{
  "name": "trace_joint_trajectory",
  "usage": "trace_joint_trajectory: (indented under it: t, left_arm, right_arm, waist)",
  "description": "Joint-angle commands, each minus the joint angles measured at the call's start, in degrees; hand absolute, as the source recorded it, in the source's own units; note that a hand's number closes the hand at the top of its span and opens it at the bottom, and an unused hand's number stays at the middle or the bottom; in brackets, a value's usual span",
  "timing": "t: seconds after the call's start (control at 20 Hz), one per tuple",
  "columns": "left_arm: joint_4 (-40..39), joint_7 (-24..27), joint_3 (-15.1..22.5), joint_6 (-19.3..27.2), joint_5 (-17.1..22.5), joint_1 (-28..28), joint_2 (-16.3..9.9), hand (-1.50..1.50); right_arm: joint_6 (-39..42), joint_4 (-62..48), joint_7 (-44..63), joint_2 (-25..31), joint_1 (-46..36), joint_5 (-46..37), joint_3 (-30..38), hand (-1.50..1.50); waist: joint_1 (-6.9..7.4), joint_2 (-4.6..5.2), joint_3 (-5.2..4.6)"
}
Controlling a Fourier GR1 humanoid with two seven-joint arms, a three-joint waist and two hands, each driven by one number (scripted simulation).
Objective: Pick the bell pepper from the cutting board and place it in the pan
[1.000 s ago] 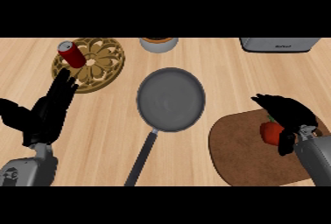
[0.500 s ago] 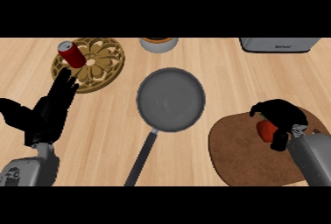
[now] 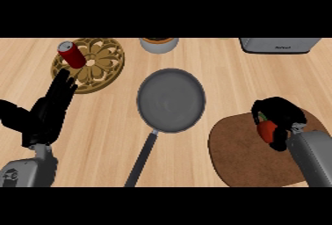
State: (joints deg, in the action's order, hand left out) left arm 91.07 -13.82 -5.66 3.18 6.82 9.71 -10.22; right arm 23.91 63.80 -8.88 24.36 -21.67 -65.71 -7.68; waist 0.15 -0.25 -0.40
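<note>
Bell pepper [image 3: 266, 130] sits on the cutting board [image 3: 246, 154] at its upper middle, enclosed by the right hand [image 3: 280, 115] – fingers curled round it, much of it hidden. Lift judged the step in hand: pepper to be raised straight up, carried left, and released only once centred over the pan [image 3: 171, 100] – handle and rim to be avoided. Left hand [image 3: 45, 112] rests unclenched at the surface's [image 3: 110, 127] left edge
</note>
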Motion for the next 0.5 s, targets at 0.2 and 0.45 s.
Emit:
trace_joint_trajectory:
  t: [0.2, 0.45]
  left_arm:
    - [-1.0, -0.6, 0.8, -0.6, 0.0, 2.1, 0.4, 0.0]
    - [-1.1, -0.8, 3.0, -2.2, 0.0, 2.1, 0.9, 0.0]
  right_arm:
    - [-1.1, 2.2, 28.5, -23.6, -4.3, -0.5, -0.4, 1.5]
    - [-7.1, 3.8, 42.3, -24.1, -10.9, -0.3, -0.9, 1.5]
  waist:
    - [2.39, 0.49, 0.31]
    - [6.73, 0.56, 0.27]
